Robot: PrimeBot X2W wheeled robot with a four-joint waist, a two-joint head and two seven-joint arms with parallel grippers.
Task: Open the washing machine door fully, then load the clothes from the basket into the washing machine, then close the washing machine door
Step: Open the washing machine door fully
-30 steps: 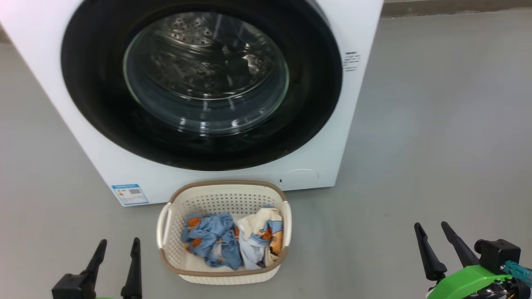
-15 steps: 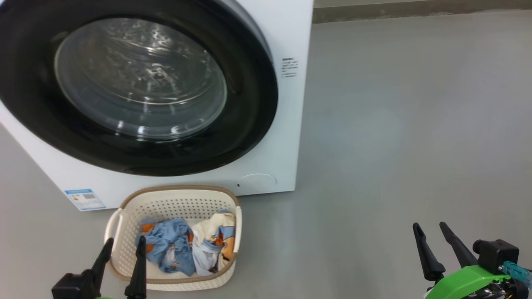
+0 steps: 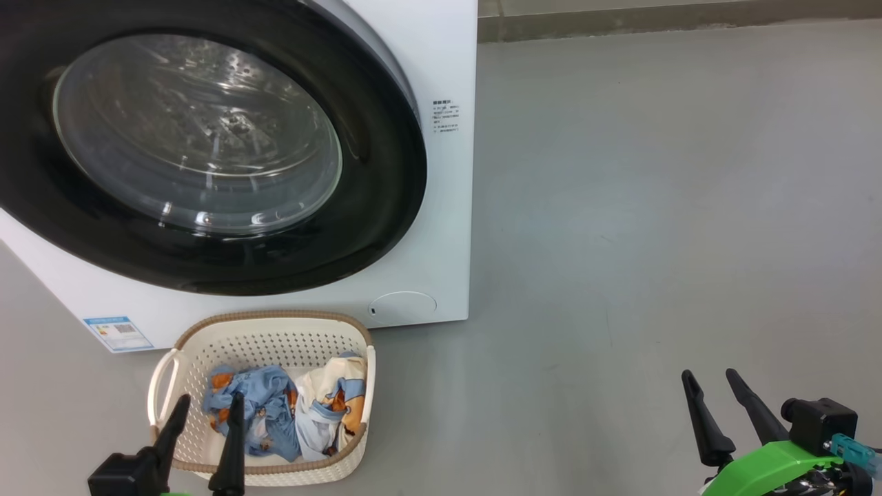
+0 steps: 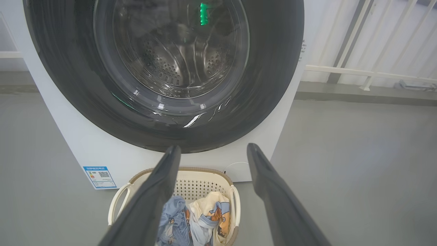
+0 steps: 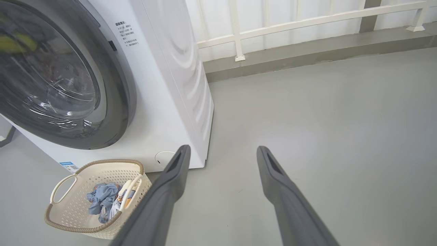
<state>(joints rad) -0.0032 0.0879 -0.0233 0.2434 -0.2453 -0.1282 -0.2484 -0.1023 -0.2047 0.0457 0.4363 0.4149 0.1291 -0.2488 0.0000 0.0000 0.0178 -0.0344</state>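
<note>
door (image 3: 386,207) slightly ajar | basket (image 3: 275,316) of clothes (image 3: 256,412) before it | left tool (image 3: 210,397), right tool (image 3: 708,373) spread, empty | railing (image 5: 307,22) behind

Bright, even light; soft shadows

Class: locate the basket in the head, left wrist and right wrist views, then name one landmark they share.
Head view: basket lower left, below the washing machine door.
Left wrist view: basket bottom centre.
Right wrist view: basket lower left corner.
Shared landmark: the blue label sticker near the basket.
</note>
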